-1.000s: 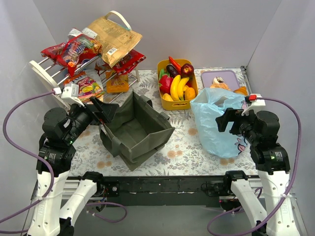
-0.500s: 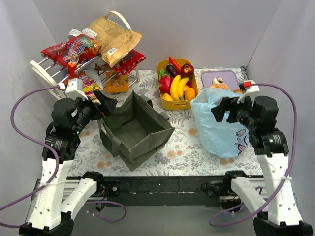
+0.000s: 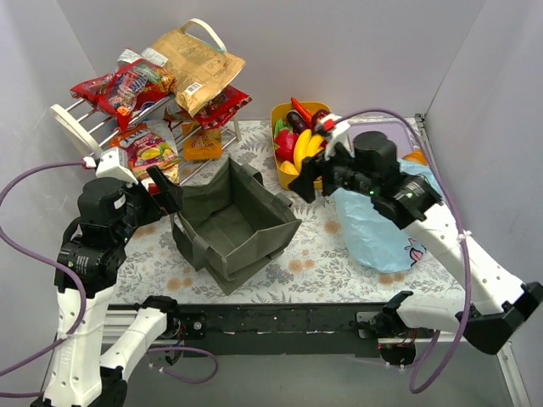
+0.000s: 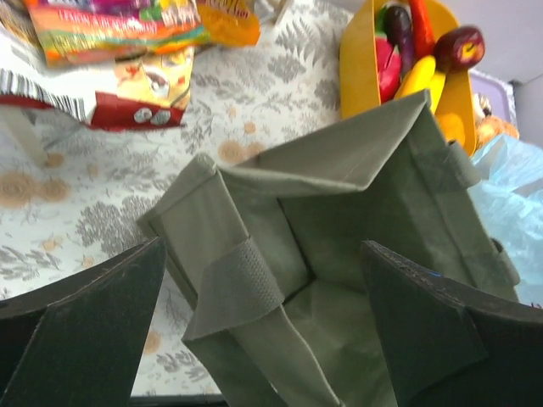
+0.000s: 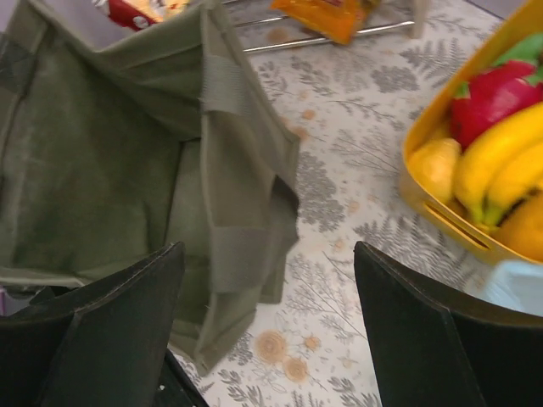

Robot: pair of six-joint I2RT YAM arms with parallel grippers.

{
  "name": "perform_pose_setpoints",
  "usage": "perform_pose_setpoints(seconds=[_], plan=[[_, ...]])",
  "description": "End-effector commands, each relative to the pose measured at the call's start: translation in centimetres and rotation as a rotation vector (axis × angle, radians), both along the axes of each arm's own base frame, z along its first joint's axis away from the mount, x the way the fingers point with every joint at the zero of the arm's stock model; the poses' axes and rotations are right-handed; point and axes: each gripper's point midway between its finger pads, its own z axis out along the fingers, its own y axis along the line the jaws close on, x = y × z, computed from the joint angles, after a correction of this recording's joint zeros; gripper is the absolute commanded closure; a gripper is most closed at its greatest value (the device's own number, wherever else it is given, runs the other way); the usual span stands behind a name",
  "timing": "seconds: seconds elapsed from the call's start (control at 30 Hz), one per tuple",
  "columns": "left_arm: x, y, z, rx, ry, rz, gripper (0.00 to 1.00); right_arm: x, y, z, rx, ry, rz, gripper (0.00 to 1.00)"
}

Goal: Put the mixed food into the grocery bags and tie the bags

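Observation:
The olive-green tote (image 3: 233, 222) stands open and empty at centre-left. The light-blue bag (image 3: 382, 229) lies at the right, partly under my right arm. Toy fruit (image 3: 304, 144) fills the yellow tub. Snack packets (image 3: 127, 85) and a tan paper packet (image 3: 197, 59) lie on the wire rack. My left gripper (image 3: 165, 188) is open and empty at the tote's left rim; in its wrist view (image 4: 261, 254) the tote (image 4: 339, 220) lies below the jaws. My right gripper (image 3: 307, 182) is open and empty, above the table between the tote (image 5: 110, 153) and the bananas (image 5: 501, 161).
The yellow tub (image 3: 327, 110) stands behind the tote's right corner. The white wire rack (image 3: 72, 123) fills the back left. A purple tray (image 3: 382, 131) sits at the back right. Grey walls close in the table on three sides.
My right arm has swung left from over the blue bag to the gap between tub and tote. My left gripper has drawn back a little to the left.

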Motion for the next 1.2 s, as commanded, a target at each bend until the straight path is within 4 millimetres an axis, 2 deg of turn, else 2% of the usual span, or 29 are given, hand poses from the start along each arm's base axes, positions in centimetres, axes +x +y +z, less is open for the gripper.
perform_pose_setpoints(seconds=[0.0,0.07,0.17,0.2,0.33,0.37,0.4,0.47,0.5,0.53,0.6,0.63,0.7,0.73,0.77,0.8,0.9,0.97,1.0,1.1,1.17], plan=[[-1.6,-1.1,-3.6,-0.041,0.140,-0.049,0.02,-0.1,4.5,1.5,0.012,-0.072,0.053,0.13],[-1.5,-1.9,-5.0,-0.063,0.166,-0.078,0.02,0.0,5.5,1.0,-0.009,-0.077,0.056,0.13],[-1.3,-3.0,-5.5,-0.109,0.157,-0.126,0.02,-0.1,7.2,-0.9,-0.059,-0.056,0.077,0.13],[-1.2,-3.4,-6.2,-0.124,0.171,-0.136,0.02,-0.2,7.9,-1.6,-0.071,-0.046,0.090,0.13],[-0.5,-4.1,-6.1,-0.149,0.125,-0.165,0.03,0.6,9.0,-3.5,-0.107,-0.037,0.079,0.14],[-0.4,-4.4,-6.1,-0.153,0.116,-0.181,0.07,0.8,9.3,-3.6,-0.102,-0.039,0.078,0.17],[-0.4,-4.6,-6.1,-0.159,0.109,-0.192,0.20,0.9,9.6,-4.2,-0.110,-0.032,0.082,0.30],[-0.2,-5.2,-6.8,-0.161,0.104,-0.232,0.35,1.3,9.8,-4.3,-0.111,-0.028,0.062,0.48],[-0.2,-5.4,-7.1,-0.158,0.104,-0.249,0.49,1.3,9.5,-4.2,-0.116,-0.026,0.048,0.68],[0.0,-5.5,-7.2,-0.154,0.093,-0.261,0.71,1.9,8.9,-3.4,-0.110,-0.037,-0.003,0.77],[0.3,-5.6,-7.2,-0.129,0.075,-0.281,0.87,2.1,7.5,-1.6,-0.096,-0.070,-0.067,0.93],[0.7,-5.6,-6.7,-0.117,0.057,-0.286,0.99,2.9,5.8,-0.8,-0.115,-0.094,-0.153,0.97],[1.2,-5.6,-6.3,-0.084,0.029,-0.305,1.00,3.0,3.3,1.5,-0.109,-0.136,-0.246,0.99],[1.7,-5.5,-5.9,-0.073,0.010,-0.304,1.00,3.2,1.4,1.5,-0.150,-0.142,-0.325,0.99],[2.3,-5.2,-5.9,-0.045,0.009,-0.293,1.00,3.2,0.3,2.3,-0.153,-0.154,-0.364,0.99],[2.6,-5.1,-6.1,-0.032,0.014,-0.290,1.00,3.4,-1.7,3.0,-0.174,-0.173,-0.446,0.99],[3.5,-5.1,-6.9,0.000,0.045,-0.301,1.00,3.2,-5.6,2.6,-0.227,-0.146,-0.568,0.99],[4.0,-5.5,-7.6,0.003,0.072,-0.329,1.00,2.8,-7.3,1.1,-0.261,-0.098,-0.604,0.99],[4.0,-6.1,-7.6,-0.004,0.076,-0.364,1.00,2.8,-8.5,1.1,-0.255,-0.093,-0.634,0.99],[4.7,-7.3,-7.6,-0.020,0.096,-0.432,1.00,2.2,-10.4,-0.1,-0.276,-0.063,-0.676,0.99],[5.1,-8.1,-7.1,-0.028,0.074,-0.486,1.00,1.9,-10.8,-0.5,-0.277,-0.050,-0.682,0.99]])
